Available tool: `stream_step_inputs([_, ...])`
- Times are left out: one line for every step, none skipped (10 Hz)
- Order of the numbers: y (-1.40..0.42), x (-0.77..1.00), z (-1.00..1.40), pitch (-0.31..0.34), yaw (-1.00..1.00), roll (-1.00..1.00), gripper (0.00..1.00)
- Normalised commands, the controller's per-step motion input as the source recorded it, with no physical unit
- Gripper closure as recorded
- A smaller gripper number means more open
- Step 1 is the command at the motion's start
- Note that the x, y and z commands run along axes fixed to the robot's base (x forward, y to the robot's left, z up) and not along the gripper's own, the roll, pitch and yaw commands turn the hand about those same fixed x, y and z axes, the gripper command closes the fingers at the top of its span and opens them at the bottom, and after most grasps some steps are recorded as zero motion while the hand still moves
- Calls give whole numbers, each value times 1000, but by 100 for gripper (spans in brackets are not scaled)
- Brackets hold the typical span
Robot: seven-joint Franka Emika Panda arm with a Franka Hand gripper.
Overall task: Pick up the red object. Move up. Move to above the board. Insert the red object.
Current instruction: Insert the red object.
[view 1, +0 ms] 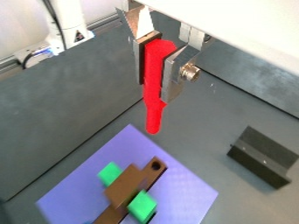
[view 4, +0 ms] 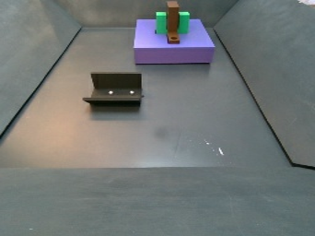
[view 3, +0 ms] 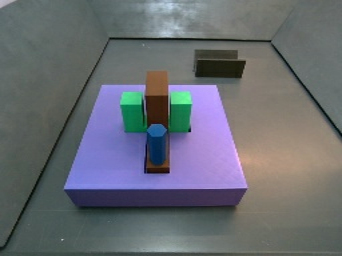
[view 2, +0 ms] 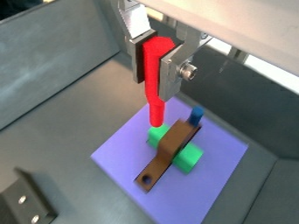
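In both wrist views my gripper (view 1: 156, 66) (view 2: 156, 64) is shut on the red object (view 1: 155, 96) (view 2: 152, 83), a bright red peg that hangs down from the silver fingers, high in the air. The board (view 1: 176, 179) (view 2: 228, 153) is a purple-blue slab below it, bearing green blocks (view 1: 110, 173) (view 2: 191, 156), a brown bar (view 1: 135, 185) (view 2: 170, 149) and a blue peg (view 2: 197, 114). The board also shows in both side views (view 3: 127, 165) (view 4: 147, 51). The gripper and the red object are out of view in both side views.
The fixture (view 1: 263, 156) (view 4: 114, 89), a dark bracket, stands on the grey floor away from the board; it also shows in a side view (view 3: 219, 64) and a wrist view (view 2: 24, 206). Grey walls enclose the floor.
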Motion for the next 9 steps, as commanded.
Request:
stream_step_inputs([637, -46, -494, -126, 0, 163, 100])
stream_step_inputs([434, -43, -540, -131, 14, 183, 100])
stream_step_inputs([100, -126, -709, -140, 17, 263, 100])
stream_step_inputs([0, -143, -806, -134, 0, 226, 100])
stream_step_inputs([0, -149, -831, -157, 0, 181, 100])
stream_step_inputs([0, -120, -806, -177, 0, 166, 100])
stream_step_inputs([0, -109, -823, -197, 0, 113, 100])
stream_step_inputs([0, -183, -891, -181, 0, 0, 100])
stream_step_inputs([0, -120, -737, -140, 0, 0, 100])
